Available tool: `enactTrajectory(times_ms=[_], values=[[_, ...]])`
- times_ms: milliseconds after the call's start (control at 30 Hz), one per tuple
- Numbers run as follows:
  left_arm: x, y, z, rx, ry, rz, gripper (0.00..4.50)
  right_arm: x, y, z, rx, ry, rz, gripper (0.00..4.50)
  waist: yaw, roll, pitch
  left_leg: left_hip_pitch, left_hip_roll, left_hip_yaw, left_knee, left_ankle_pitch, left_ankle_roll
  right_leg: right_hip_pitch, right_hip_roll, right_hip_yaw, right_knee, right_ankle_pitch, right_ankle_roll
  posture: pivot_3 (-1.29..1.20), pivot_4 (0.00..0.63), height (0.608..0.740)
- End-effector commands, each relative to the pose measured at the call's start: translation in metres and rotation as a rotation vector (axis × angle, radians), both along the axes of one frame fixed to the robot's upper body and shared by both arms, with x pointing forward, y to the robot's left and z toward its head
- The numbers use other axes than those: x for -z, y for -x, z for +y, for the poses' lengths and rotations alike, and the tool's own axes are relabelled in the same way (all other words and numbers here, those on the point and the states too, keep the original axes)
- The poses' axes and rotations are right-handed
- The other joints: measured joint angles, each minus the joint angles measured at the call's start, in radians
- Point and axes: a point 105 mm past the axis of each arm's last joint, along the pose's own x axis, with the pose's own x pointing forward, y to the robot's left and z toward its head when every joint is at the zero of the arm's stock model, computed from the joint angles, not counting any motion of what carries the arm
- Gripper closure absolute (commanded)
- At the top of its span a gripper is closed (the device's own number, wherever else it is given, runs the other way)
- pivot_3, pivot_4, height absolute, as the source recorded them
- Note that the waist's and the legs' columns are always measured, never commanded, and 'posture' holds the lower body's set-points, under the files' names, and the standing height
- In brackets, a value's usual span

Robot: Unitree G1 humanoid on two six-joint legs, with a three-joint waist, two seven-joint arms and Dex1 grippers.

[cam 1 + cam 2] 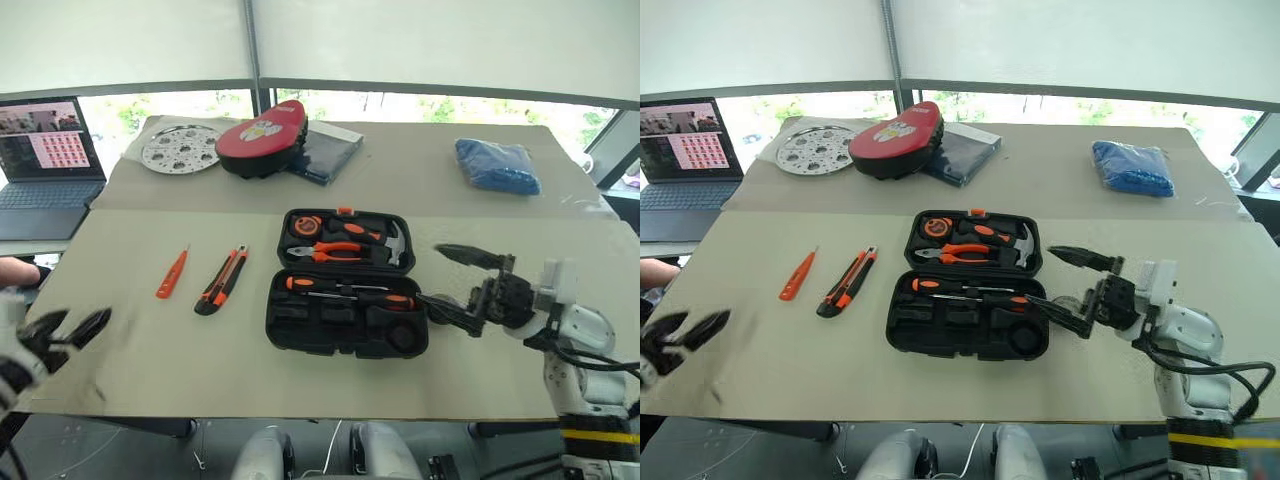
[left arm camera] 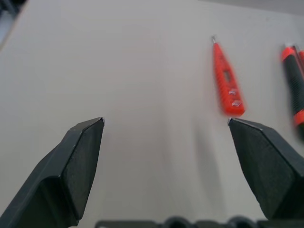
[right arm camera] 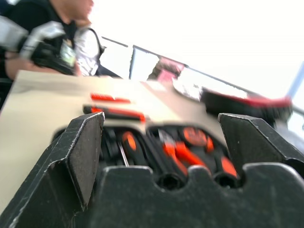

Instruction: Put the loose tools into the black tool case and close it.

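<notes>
— On the near tabletop, what is hard to read?

— Inside the black tool case the near half is dark; its recesses blur together, and a round shape at its near right corner cannot be named. Two orange-and-black screwdrivers lie along the hinge side of that half. The far half holds pliers, a hammer and a round tape measure. The right wrist view is smeared, but the pliers and tape measure can be made out in the case.

— And the grippers?

— The left gripper is cut by the frame's left edge, hanging over the table's near left corner, fingers spread and empty; between them in its wrist view lies bare tabletop. The right gripper sits just right of the case, pointing toward it, jaws apart and holding nothing.

— Where are the loose tools?

— The small all-orange one and the utility knife lie side by side on the table left of the case, apart from each other and from it. The case stands open, lid flat.

— Room to move?

— Bare table runs from the small orange tool to the left edge and along the near edge. Far off sit a red-and-black pad, a perforated disc, a blue bundle and a laptop at the left; a person shows blurred in the right wrist view.
</notes>
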Motion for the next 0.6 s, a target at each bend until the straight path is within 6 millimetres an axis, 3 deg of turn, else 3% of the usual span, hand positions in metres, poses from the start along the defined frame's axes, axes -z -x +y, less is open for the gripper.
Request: enactTrajectory(times_ms=[33, 167, 333, 433, 600], values=[[0.0, -0.03, -0.026, 0.054, -0.026, 0.082, 0.0, -0.022, 0.011, 0.03, -0.107, -0.031, -0.073, 0.03, -0.001, 0.0, 0.0, 0.0, 0.0, 0.0, 0.0, 0.001, -0.001, 0.0, 0.001, 0.0, 0.0, 0.0, 0.0, 0.0, 0.15, 0.74], [0.011, -0.055, -0.032, 0.042, -0.066, 0.132, 0.0, -0.026, 0.014, 0.042, -0.152, -0.036, -0.069, 0.03, -0.01, 0.0, 0.0, -0.001, 0.0, 0.0, -0.001, 0.003, -0.009, -0.001, 0.003, 0.001, -0.001, 0.0, -0.001, 0.0, 0.15, 0.74], [0.025, -0.066, -0.03, 0.01, -0.156, 0.196, 0.0, -0.024, 0.017, 0.043, -0.171, -0.018, -0.067, 0.03, -0.015, -0.001, 0.0, -0.003, 0.0, 0.001, -0.001, 0.003, -0.009, -0.003, 0.004, 0.0, -0.002, 0.0, 0.0, 0.0, 0.15, 0.74], [0.036, -0.061, -0.035, 0.035, -0.128, 0.246, 0.78, -0.024, 0.018, 0.038, -0.159, -0.01, -0.063, 0.0, -0.015, -0.001, 0.0, -0.003, 0.0, 0.001, -0.001, 0.002, -0.008, -0.002, 0.004, 0.001, -0.004, -0.001, 0.0, 0.0, 0.15, 0.74], [0.045, -0.051, -0.047, 0.095, -0.088, 0.279, 2.55, -0.015, 0.015, 0.026, -0.123, 0.011, -0.042, 0.0, -0.012, -0.001, 0.0, -0.002, -0.001, 0.001, -0.001, 0.001, -0.007, -0.002, 0.002, 0.001, -0.003, -0.001, 0.0, 0.0, 0.15, 0.74]])
